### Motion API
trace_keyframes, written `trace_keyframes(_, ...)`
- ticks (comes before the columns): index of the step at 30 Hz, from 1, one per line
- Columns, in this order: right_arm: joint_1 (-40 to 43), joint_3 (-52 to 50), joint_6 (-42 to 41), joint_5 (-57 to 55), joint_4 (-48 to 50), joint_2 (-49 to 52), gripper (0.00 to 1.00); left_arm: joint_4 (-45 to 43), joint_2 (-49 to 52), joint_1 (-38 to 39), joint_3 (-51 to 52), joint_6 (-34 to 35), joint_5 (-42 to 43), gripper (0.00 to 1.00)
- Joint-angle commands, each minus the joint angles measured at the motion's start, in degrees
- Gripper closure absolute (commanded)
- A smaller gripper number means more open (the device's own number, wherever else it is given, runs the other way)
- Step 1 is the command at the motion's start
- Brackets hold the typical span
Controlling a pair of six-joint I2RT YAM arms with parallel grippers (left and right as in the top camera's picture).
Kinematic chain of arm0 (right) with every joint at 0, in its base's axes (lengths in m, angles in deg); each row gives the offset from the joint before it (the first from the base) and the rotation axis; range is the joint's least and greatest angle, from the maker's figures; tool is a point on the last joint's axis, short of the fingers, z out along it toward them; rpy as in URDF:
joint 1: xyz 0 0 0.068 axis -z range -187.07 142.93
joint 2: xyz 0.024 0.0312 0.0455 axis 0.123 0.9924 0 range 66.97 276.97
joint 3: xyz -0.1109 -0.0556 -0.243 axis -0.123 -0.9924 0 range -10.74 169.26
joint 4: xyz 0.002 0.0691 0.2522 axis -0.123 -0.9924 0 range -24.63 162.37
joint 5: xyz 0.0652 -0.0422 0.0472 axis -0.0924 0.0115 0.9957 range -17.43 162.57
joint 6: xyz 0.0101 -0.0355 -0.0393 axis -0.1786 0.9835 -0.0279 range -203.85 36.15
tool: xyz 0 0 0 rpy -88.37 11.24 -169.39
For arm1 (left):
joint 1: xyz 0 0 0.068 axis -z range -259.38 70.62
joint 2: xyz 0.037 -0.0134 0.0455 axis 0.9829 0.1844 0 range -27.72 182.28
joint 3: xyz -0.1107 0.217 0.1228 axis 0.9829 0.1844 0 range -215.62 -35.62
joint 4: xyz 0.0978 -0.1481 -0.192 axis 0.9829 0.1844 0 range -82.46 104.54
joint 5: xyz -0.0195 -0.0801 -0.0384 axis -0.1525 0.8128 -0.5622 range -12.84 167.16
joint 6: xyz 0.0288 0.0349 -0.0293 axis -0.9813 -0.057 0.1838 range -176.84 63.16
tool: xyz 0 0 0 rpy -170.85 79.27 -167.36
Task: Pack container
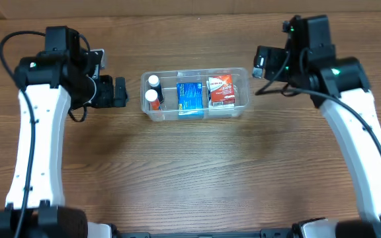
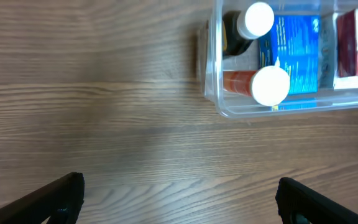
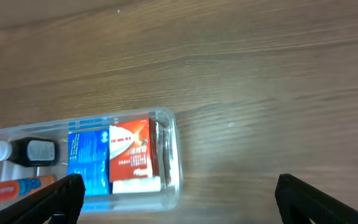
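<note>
The clear plastic container [image 1: 239, 111] sits at the table's far middle. It holds two white-capped bottles [image 1: 153, 96], a blue box [image 1: 190, 96] and a red and white box [image 1: 221, 92]. My left gripper [image 1: 119, 92] is open and empty just left of the container. My right gripper [image 1: 262, 63] is open and empty, raised just right of it. The left wrist view shows the container's left end [image 2: 211, 74] with both bottles [image 2: 270, 85] ahead of my open fingers [image 2: 179, 198]. The right wrist view shows the container [image 3: 171, 127] and the red box [image 3: 130, 152] between my open fingers [image 3: 176, 198].
The bare wooden tabletop [image 1: 197, 172] spreads out in front of the container. Both white arms rise from the near corners along the table's left and right sides.
</note>
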Motion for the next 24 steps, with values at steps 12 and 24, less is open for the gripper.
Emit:
trace_keyframes(12, 0.1, -32.6, -1.8, -2.3, 6.7, -40.7, 0.0, -11.8, -46.2, -0.3, 23.7, -1.0, -3.3, 0.0)
trace_keyframes(24, 0.1, -44.0, -1.8, -1.4, -2.4, -52.0, 0.0, -2.8, -54.3, -0.3, 28.9, -1.0, -3.3, 0.0)
